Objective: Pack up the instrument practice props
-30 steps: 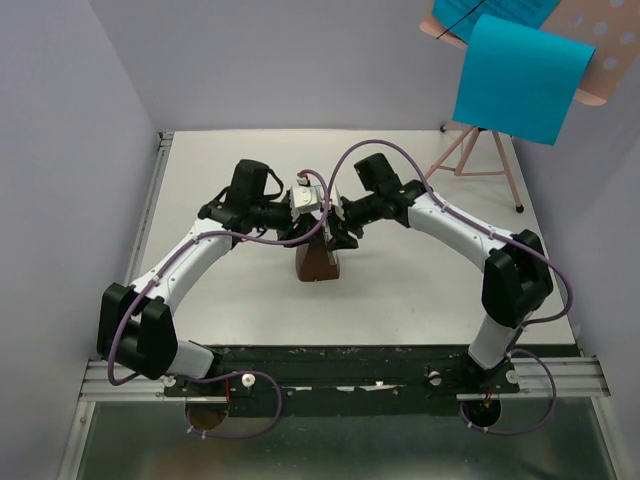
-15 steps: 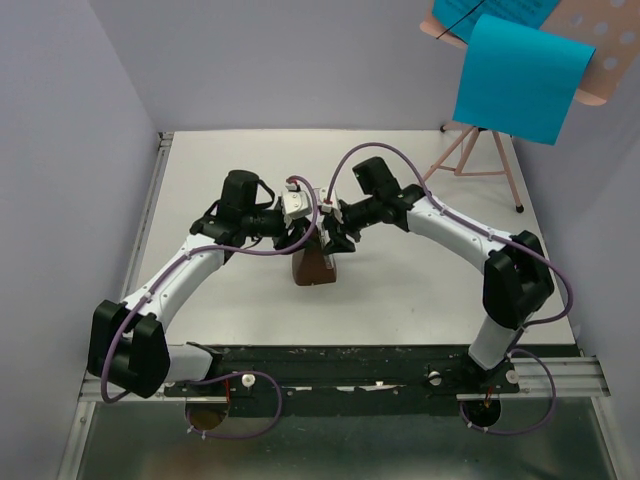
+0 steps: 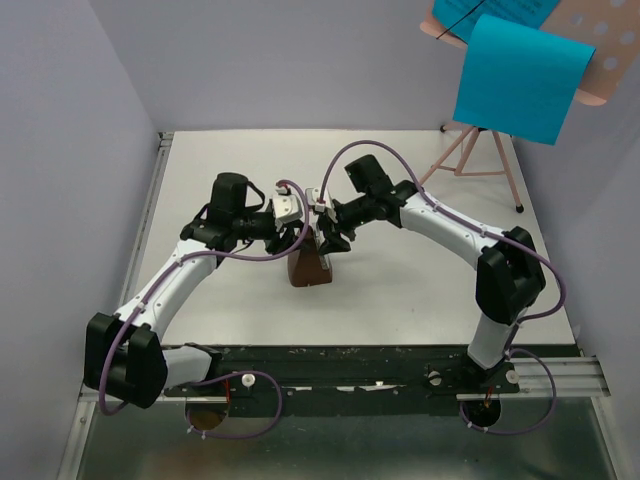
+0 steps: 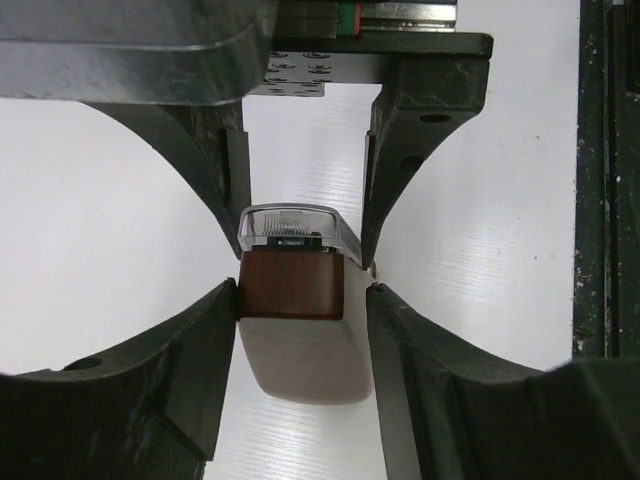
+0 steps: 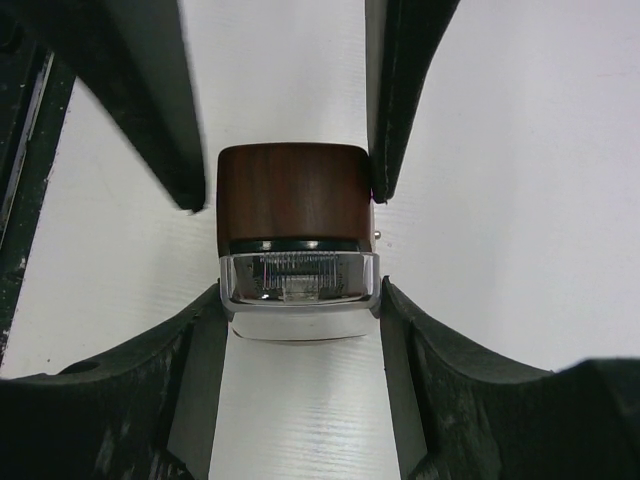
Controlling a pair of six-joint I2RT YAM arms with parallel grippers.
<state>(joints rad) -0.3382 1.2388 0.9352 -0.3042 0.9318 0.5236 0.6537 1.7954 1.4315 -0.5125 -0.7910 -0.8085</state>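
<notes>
As both arms lean in over the white table (image 3: 430, 290), you have the small dark-brown wedge-shaped wooden block with a clear window on its face (image 3: 310, 270) standing upright, a little toward 8 o'clock from the middle of the table in the top view. The right gripper (image 5: 300, 298) reaches it from 1 o'clock. Its two fingers press on both sides of the clear window part, so it is clamped on the block. The left gripper (image 4: 301, 295) reaches it from 10 o'clock. Its jaws stand apart around the brown wood: one pad touches the wood, and on the other side you can see a thin gap of table. The pink perforated music stand with thin tripod legs (image 3: 615, 65) stands at the 1 o'clock corner, well apart from the block, and the bright blue paper sheet (image 3: 520, 80) hangs over the front of its desk.
</notes>
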